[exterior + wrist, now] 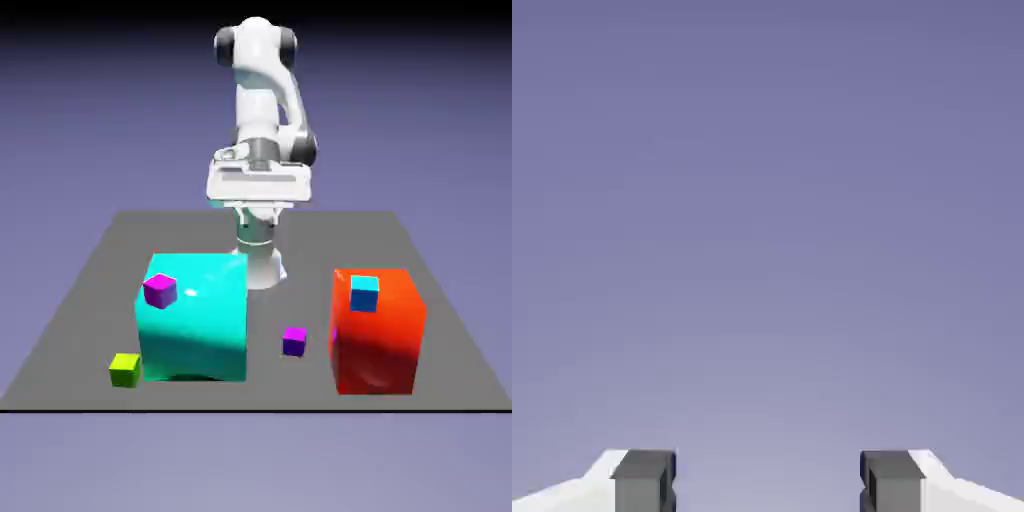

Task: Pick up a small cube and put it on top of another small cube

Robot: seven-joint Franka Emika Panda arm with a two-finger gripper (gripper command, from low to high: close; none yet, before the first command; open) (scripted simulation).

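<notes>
The small cube (293,341), deep violet with a magenta top, rests on the grey table between the two big blocks. Another small cube (124,370), lime yellow-green, sits near the front edge at the exterior view's left, beside the cyan block. My gripper (258,186) hangs high over the far side of the table, well above and behind both cubes. In the hand view the gripper (767,482) is open, its grey fingertips (643,480) wide apart with nothing between them. That view shows only the blue-violet backdrop, and neither cube appears in it.
A big cyan block (200,325) carries a brighter magenta-pink cube (159,290) on its top. A big red block (385,340) at the exterior view's right carries a small blue cube (364,293). The grey table (80,290) ends just in front of the blocks.
</notes>
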